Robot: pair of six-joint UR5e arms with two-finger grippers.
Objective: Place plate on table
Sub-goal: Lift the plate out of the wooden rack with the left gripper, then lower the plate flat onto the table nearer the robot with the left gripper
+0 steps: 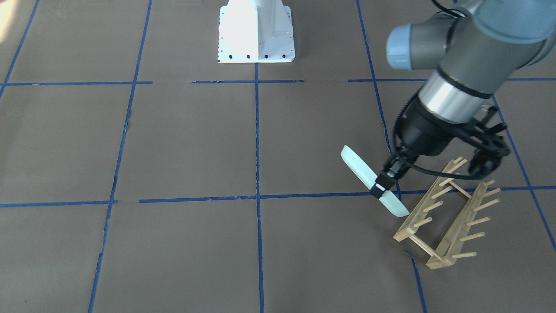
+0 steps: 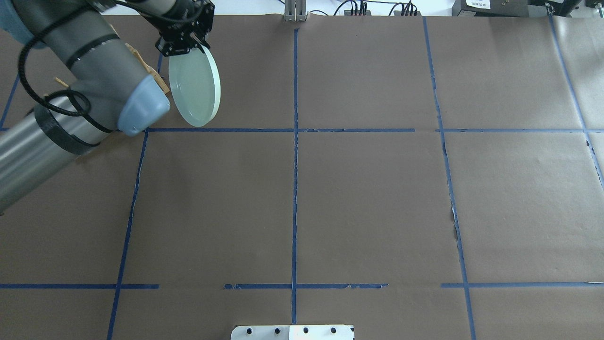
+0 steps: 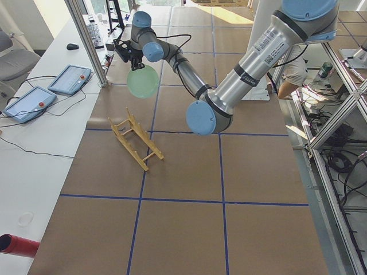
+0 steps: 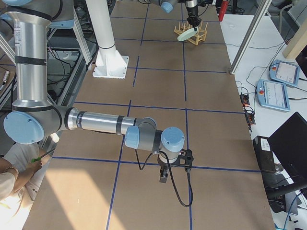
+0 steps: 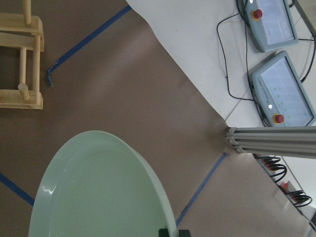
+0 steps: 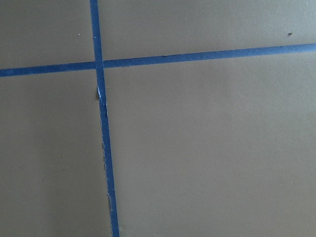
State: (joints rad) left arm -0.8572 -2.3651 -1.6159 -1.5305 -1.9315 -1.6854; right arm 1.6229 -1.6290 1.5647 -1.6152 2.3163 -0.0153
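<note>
The pale mint-green plate hangs tilted, nearly on edge, over the brown-paper table, just beside the wooden peg rack and clear of its pegs. My left gripper is shut on the plate's rim. The plate also shows in the overhead view under the left gripper, in the left side view and in the left wrist view. My right gripper hangs low over the table far from the plate. It shows only in the right side view, so I cannot tell whether it is open or shut.
The white robot base stands at the middle of the table's robot side. Beyond the table's far edge are two control tablets and an aluminium post. A red cylinder lies off the table.
</note>
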